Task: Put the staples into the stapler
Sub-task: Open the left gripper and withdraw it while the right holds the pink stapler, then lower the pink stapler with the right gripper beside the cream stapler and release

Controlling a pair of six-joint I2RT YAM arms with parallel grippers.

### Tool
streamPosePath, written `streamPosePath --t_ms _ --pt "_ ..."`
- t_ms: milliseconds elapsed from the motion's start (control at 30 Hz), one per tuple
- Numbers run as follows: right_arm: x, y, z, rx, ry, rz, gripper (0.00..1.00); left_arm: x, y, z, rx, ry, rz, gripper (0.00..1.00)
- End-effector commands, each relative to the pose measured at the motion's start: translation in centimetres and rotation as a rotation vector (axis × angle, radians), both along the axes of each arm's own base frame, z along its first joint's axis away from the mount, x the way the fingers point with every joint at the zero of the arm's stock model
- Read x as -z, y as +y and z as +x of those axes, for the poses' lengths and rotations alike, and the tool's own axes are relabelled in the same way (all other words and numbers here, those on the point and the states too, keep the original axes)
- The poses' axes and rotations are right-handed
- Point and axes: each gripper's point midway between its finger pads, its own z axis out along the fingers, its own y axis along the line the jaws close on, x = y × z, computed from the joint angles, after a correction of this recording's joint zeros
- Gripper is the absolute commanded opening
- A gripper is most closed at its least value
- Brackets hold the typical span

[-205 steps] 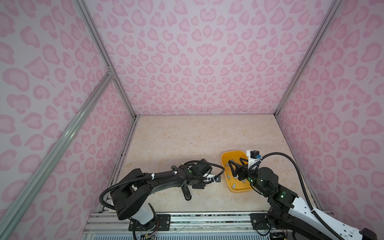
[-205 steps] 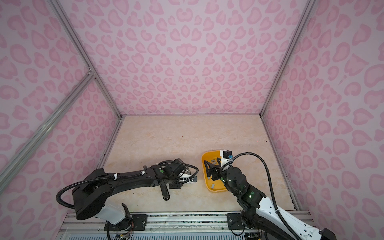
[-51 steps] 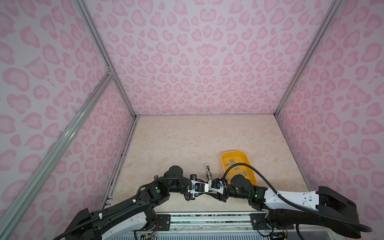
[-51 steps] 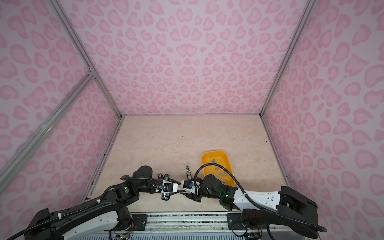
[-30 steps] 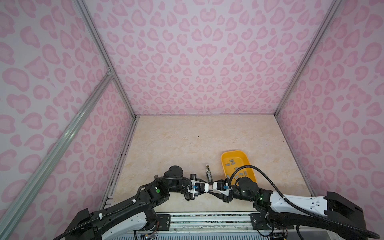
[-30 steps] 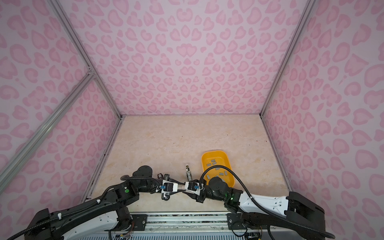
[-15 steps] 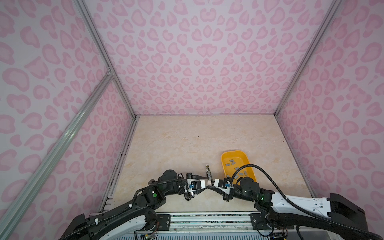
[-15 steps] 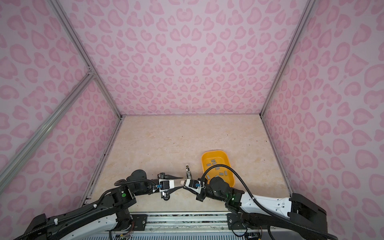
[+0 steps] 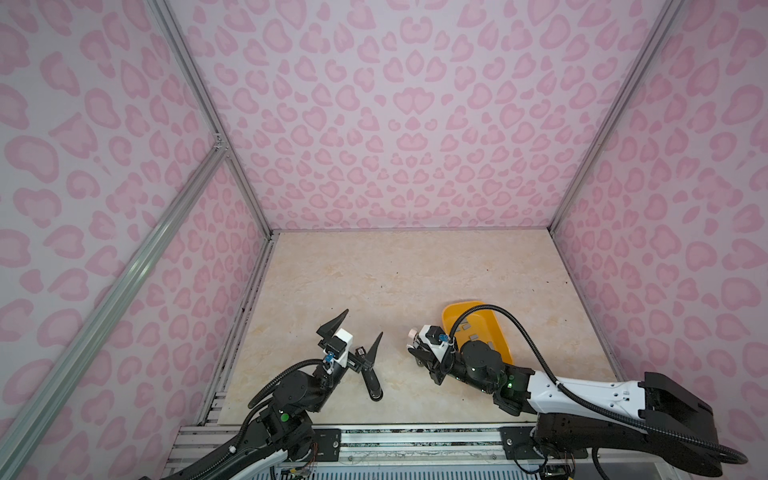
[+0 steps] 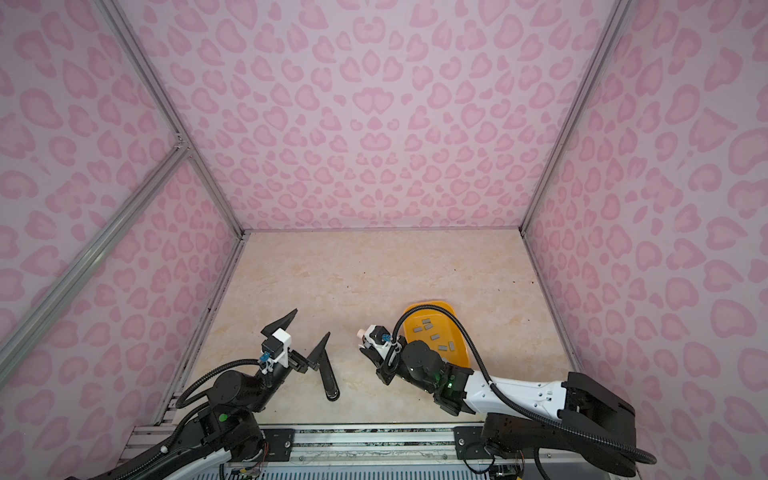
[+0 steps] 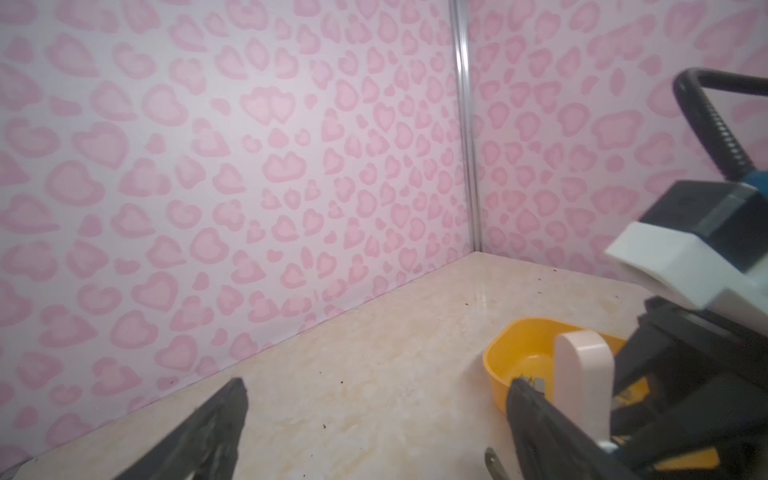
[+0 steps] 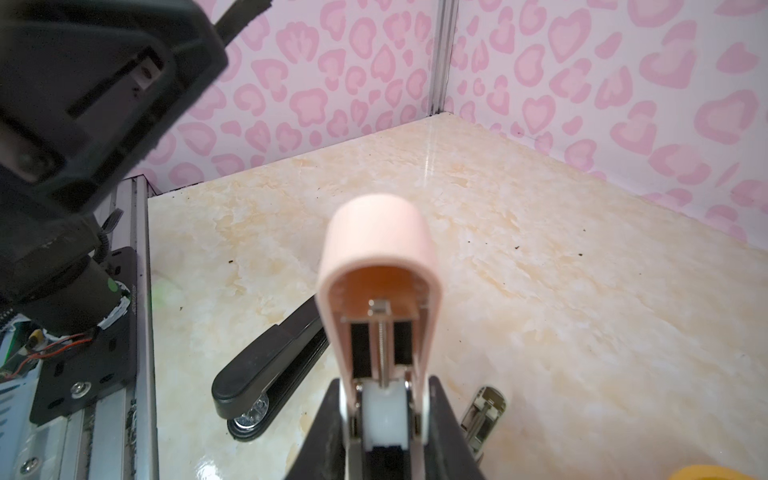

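The stapler is small and pink, with its lid swung up and the spring rod showing inside. My right gripper is shut on its base, in both top views just left of the tray. The staples are several grey strips lying in the orange tray. My left gripper stands wide open and empty, left of the pink stapler and apart from it.
A black stapler lies shut on the table near the front edge, below my left gripper. A small silver metal part lies on the table beside my right gripper. Pink walls close in on three sides.
My left gripper has let go of the pink stapler, opened wide and drawn back to the left. My right gripper keeps its hold on the stapler and has shifted slightly to the back and a little left.
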Motion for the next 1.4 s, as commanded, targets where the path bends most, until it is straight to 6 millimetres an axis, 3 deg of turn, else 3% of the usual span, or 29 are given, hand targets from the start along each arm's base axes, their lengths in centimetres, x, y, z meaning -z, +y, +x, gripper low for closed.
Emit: streamPosePath --t_ms 0,300,400,667,867,967,1200,1367 --pt "0.1 -0.2 1.0 0.088 0.081 0.041 0.00 -0.9 3.0 1.4 -0.149 0.068 -0.153 0.97" --pt "3.0 -1.4 3.8 0.367 0.222 -0.029 0.00 -0.5 2.9 2.0 -0.164 0.096 -0.130 0.97" --pt "3.7 -2.0 5.3 0.563 0.332 -0.036 0.00 -0.4 2.4 1.8 -0.136 0.090 -0.104 0.97" --pt "5.1 3.4 3.8 0.512 0.358 -0.146 0.00 -0.3 2.5 1.9 -0.142 0.087 -0.110 0.97" --pt "8.2 6.4 3.5 0.513 0.443 -0.174 0.00 0.0 3.6 2.5 -0.215 0.111 -0.145 0.97" --pt "9.9 6.9 3.8 0.560 0.448 -0.199 0.00 0.0 3.7 2.8 -0.236 0.126 -0.147 0.97" --pt "12.8 5.9 4.7 0.678 0.434 -0.289 0.00 -0.1 7.0 4.3 -0.460 0.180 -0.220 0.97" --pt "13.9 4.9 4.0 0.681 0.455 -0.302 0.00 0.2 11.2 4.9 -0.738 0.254 -0.384 0.97"
